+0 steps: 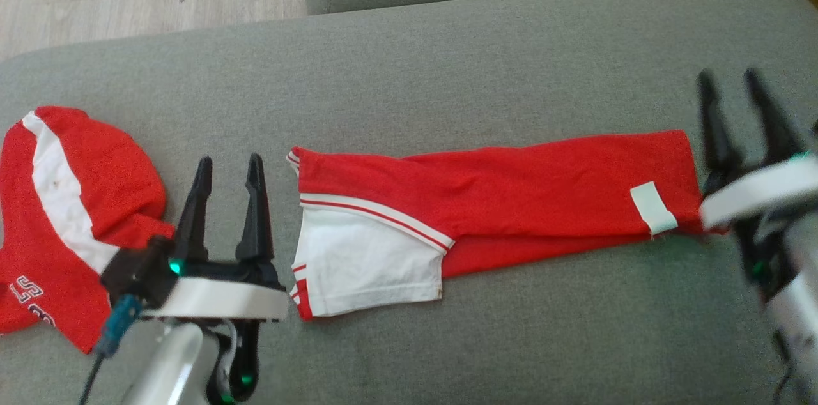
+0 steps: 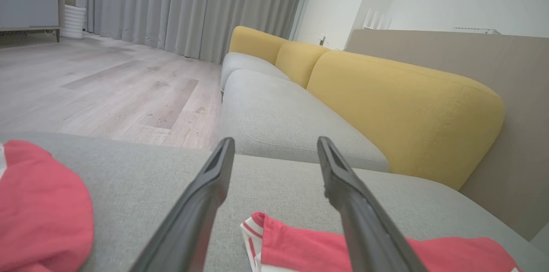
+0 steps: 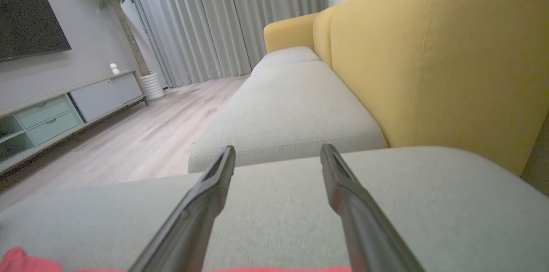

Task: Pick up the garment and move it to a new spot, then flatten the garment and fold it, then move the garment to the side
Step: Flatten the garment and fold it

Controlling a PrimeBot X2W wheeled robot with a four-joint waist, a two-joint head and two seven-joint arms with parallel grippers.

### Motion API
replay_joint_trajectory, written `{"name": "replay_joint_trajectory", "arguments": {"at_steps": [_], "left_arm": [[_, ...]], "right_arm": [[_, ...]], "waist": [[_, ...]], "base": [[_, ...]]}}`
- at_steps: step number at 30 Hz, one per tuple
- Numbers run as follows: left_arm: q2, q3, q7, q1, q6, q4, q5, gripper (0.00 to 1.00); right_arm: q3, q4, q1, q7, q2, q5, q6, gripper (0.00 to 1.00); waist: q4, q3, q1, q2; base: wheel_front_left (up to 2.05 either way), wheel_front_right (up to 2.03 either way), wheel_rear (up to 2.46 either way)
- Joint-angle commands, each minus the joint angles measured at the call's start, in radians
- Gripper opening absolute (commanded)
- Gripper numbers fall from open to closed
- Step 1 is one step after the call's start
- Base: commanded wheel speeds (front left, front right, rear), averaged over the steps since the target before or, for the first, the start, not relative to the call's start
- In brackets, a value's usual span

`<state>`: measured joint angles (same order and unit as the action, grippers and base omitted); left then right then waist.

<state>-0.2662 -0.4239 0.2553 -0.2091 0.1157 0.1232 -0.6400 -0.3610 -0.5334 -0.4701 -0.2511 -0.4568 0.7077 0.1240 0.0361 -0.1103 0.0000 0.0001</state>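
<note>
Garment (image 1: 498,188) lies folded lengthwise on the sofa (image 1: 447,73), left end effector (image 1: 230,162) and right end effector (image 1: 728,76) open at its two ends, likely poised for the next fold.

From the head we look down on the grey seat cushion (image 1: 447,73). Our wrist cameras skim low over it, with the yellow backrest (image 2: 399,104) at two o'clock. All views share this cushion.
</note>
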Motion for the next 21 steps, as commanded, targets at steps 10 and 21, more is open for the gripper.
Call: {"name": "replay_joint_trajectory", "arguments": {"at_steps": [10, 21], "left_arm": [[0.106, 0.175, 0.006, -0.004, -0.144, 0.039, 0.152, 1.0], [0.171, 0.204, 0.006, -0.02, -0.221, 0.103, 0.237, 1.0]], "right_arm": [[0.225, 0.065, 0.139, -0.011, 0.126, -0.277, 0.007, 1.0], [0.375, -0.161, 0.039, 0.07, 0.181, -0.388, 0.007, 1.0]], "waist": [[-0.011, -0.009, 0.0, -0.0001], [-0.038, -0.045, 0.0, -0.0001]], "base": [[0.0, 0.0, 0.0], [0.0, 0.0, 0.0]]}}
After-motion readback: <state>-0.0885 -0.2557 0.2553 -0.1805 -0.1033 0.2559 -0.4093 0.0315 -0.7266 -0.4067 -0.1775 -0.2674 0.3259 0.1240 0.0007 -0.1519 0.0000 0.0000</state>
